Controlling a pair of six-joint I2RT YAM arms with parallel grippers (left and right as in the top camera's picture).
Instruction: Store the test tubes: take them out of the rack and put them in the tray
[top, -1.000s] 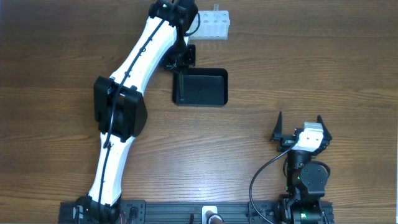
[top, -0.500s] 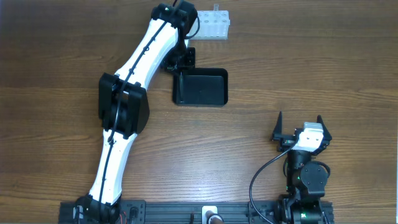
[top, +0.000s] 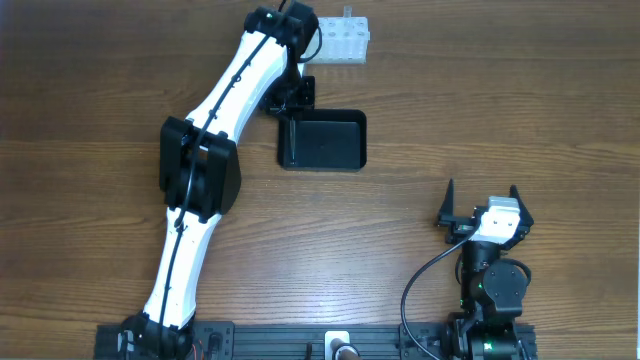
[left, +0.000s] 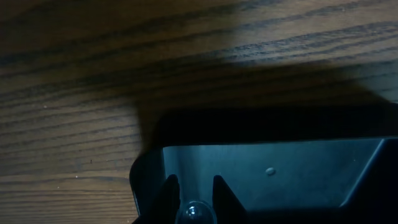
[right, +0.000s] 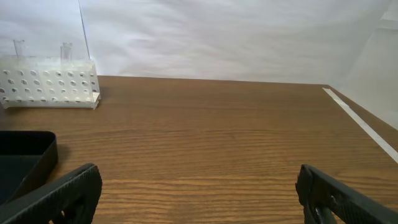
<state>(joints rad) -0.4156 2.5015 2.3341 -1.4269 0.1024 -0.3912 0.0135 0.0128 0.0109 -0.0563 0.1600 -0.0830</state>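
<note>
My left gripper (top: 291, 112) hangs over the left end of the black tray (top: 335, 160). In the left wrist view it (left: 194, 186) is shut on a clear test tube (left: 194, 214), whose rounded end shows between the fingers just above the tray floor (left: 280, 180). The white rack (top: 338, 40) stands beyond the tray at the table's far edge. In the right wrist view the rack (right: 50, 87) has two tubes (right: 65, 51) standing up from it. My right gripper (top: 482, 195) rests open near its base, far from the tray, with nothing between its fingers (right: 68, 193).
The left arm (top: 215, 130) stretches diagonally across the left half of the wooden table. A corner of the tray (right: 28, 155) shows in the right wrist view. Bare wood lies between the tray and the right gripper.
The left arm's elbow shifted slightly to the right early on, with the gripper settling at the tray's left end. The right arm has stayed still.
</note>
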